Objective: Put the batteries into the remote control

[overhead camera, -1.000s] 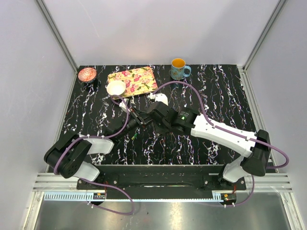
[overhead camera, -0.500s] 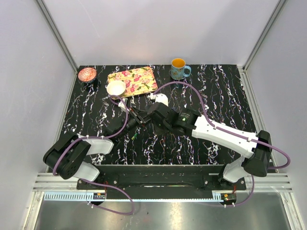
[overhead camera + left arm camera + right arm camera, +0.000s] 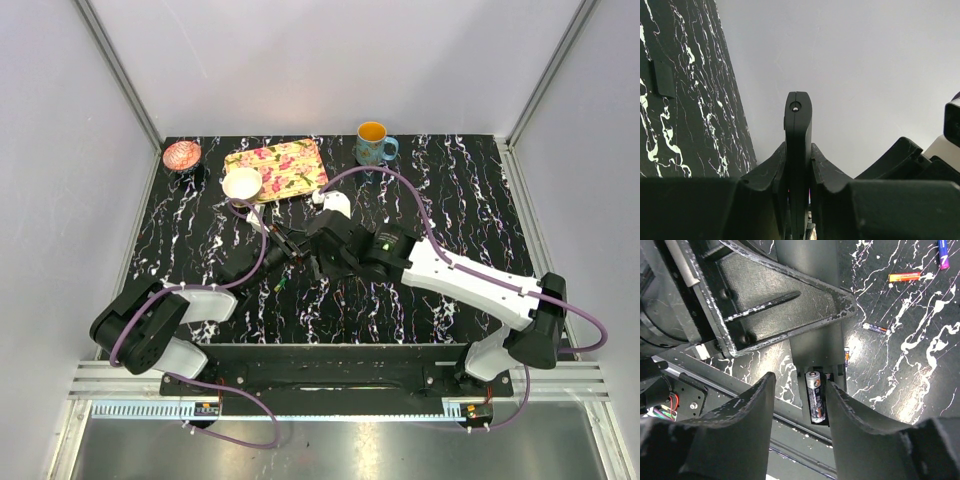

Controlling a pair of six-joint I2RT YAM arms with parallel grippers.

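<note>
My left gripper [image 3: 286, 246] is shut on the remote control [image 3: 798, 130], a slim black bar seen edge-on between its jaws in the left wrist view. In the right wrist view the remote [image 3: 816, 347] shows its open compartment with one silver and black battery [image 3: 815, 401] lying in it. My right gripper [image 3: 800, 384] is open and empty, its fingers [image 3: 752, 415] on either side of the compartment end. Loose batteries lie on the table: an orange-red one [image 3: 905, 276], a purple-blue one [image 3: 943, 252] and another small one [image 3: 876, 328]. A green one [image 3: 280, 287] lies near the left arm.
A floral tray [image 3: 285, 165], a white bowl [image 3: 242, 183], a pink bowl [image 3: 182, 155] and a blue mug [image 3: 374, 146] stand along the back. A small flat black rectangle [image 3: 664, 77] lies on the marbled table. Both arms meet mid-table.
The right arm has shifted slightly right and up over the remote. The left arm keeps holding the remote in place.
</note>
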